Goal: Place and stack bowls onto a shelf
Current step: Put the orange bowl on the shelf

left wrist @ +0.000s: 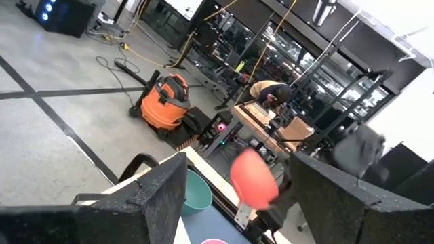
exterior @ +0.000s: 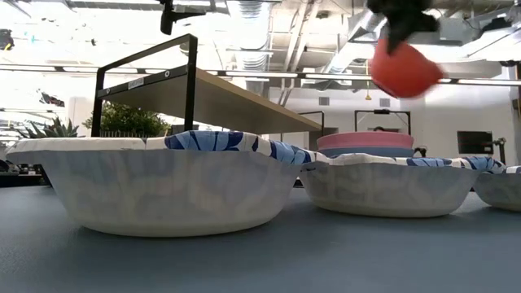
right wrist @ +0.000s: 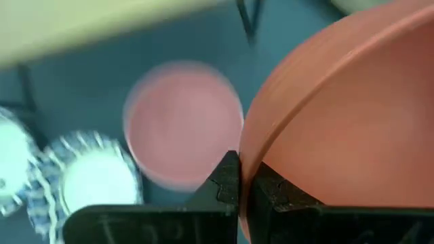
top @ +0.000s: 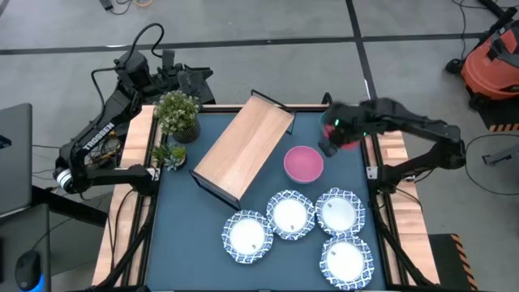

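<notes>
A robotics lab or workshop with an industrial look

Bare grey concrete floor [top: 268, 20] crossed by dark lines, loose cables [top: 122, 6], an orange shop vacuum [left wrist: 163, 105], black metal racks [left wrist: 325, 88] and workbenches behind glass, exposed ceiling ducts and pipes [exterior: 269, 20], and a laptop [top: 15, 158] beside the dark blue counter [top: 203, 243]

red bowl [exterior: 404, 69] aloft, pink bowl [top: 303, 164] on table
</notes>
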{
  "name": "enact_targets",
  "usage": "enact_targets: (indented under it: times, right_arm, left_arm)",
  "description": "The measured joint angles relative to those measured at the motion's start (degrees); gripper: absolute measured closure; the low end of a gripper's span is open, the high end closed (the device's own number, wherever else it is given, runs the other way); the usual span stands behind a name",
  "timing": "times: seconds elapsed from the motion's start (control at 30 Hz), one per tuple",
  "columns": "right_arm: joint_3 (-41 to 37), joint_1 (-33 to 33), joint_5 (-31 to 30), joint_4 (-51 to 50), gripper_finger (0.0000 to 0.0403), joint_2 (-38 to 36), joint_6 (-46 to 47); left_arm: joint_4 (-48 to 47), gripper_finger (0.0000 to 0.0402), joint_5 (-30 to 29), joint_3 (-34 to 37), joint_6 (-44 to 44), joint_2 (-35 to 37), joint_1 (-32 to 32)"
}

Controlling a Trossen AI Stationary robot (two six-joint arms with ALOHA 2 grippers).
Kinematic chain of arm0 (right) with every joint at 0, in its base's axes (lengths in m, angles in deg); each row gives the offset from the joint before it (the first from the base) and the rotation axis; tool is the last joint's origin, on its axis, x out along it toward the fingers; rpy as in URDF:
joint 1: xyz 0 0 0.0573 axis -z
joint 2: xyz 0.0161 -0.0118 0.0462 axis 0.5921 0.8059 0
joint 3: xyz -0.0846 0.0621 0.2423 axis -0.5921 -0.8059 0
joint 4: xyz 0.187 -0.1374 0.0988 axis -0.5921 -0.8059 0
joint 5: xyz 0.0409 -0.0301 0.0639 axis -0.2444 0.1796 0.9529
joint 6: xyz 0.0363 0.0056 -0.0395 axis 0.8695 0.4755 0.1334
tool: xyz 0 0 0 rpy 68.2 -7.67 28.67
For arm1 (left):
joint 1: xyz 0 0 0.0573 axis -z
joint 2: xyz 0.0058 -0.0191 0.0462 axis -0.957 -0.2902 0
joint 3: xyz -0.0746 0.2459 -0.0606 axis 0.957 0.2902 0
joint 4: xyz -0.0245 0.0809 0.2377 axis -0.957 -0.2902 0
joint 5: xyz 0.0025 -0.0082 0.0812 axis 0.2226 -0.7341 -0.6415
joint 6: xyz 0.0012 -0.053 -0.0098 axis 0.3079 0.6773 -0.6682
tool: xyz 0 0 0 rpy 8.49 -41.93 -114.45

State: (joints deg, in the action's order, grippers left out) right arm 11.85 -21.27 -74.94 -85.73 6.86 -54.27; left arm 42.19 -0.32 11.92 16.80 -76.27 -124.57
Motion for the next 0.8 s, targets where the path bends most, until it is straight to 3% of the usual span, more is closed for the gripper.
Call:
enact_targets:
  times: [0.2,0.4,0.6,0.8]
  right_arm:
    - [10.73,4.46,-0.73,9.38,0.0376,7.28,-24.7]
    - [21.69,7.35,-0.61,9.24,0.0376,18.48,-46.58]
    - [29.54,7.21,2.68,9.29,0.0376,28.31,-58.62]
    - [31.91,4.79,3.68,9.1,0.0376,35.06,-66.95]
  left_arm:
    - [-0.02,0.0159,1.01,0.0,0.11,0.0,-0.04]
    - [-0.03,0.0159,2.16,0.0,0.93,0.0,-0.02]
    - [-0.06,0.0159,2.14,0.0,0.46,0.0,-0.04]
    - [-0.75,0.0159,2.16,0.0,0.35,0.0,-0.04]
